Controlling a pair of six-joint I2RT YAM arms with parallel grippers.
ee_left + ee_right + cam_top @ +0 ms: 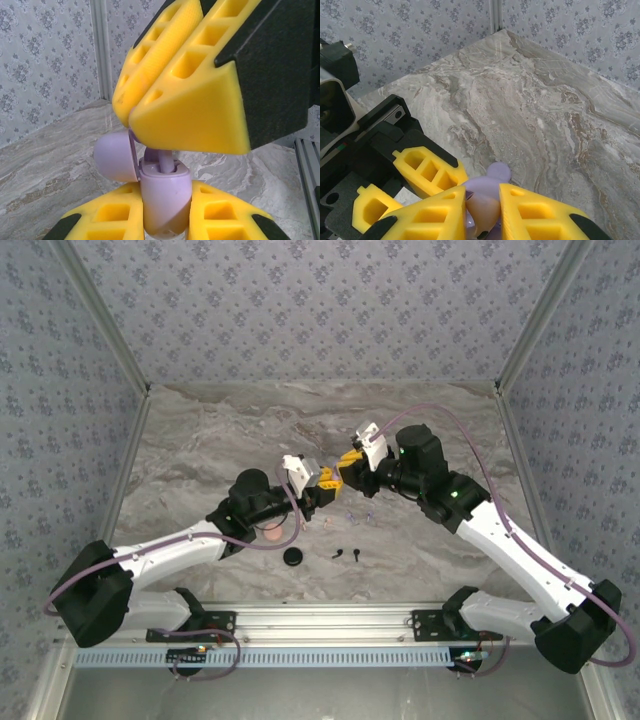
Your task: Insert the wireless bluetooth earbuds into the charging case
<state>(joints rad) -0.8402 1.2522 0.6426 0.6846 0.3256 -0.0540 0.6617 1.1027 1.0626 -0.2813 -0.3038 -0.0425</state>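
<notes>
My left jaws pinch the open case [165,200] steady so the right jaws, pinching an earbud [166,161], can seat it.

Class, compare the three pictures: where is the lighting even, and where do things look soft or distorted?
Top external: even, soft light on the table, sharp throughout, shadows faint. Left wrist: the right end effector looms oversized from closeness; the lilac case shows mild sheen, no glare. Right wrist: marble veins crisp, near yellow fingers slightly soft.
</notes>
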